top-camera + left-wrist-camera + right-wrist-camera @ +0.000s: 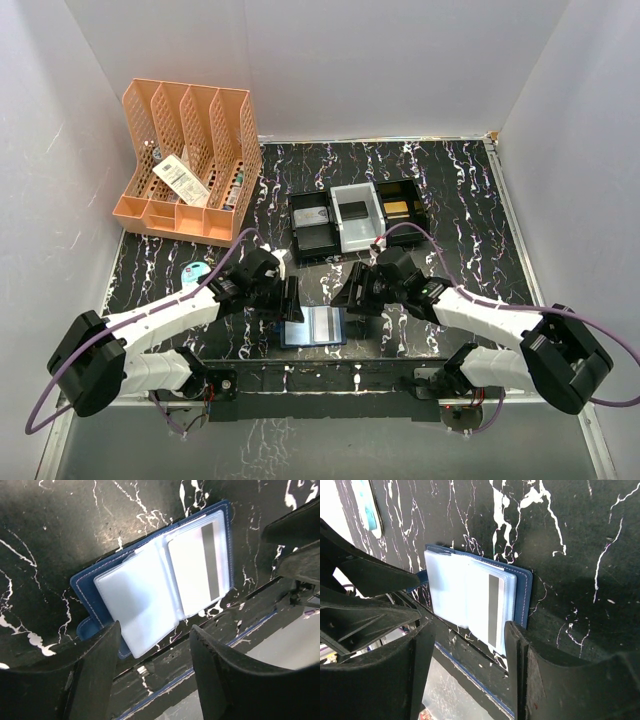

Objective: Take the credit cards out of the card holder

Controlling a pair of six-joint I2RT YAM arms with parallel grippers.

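Top external view has the black, white-veined tabletop (450, 200) carrying an orange file rack (190, 150) at far left and a row of black and grey trays (355, 215) at far centre. Both arms reach inward from their bases, elbows out, wrists tipped down toward the near centre.

The card holder (312, 327) lies there opened flat, close to the tabletop's near edge. It is navy outside, with pale clear sleeves fanned over its inner faces.

The left end effector (290, 300) sits just beside its left edge and the right end effector (345, 298) just beside its right. Each has its fingers moderately apart, gripping nothing.

One credit card (200, 565), pale with a dark grey stripe along its length, sits in the right-hand sleeve.
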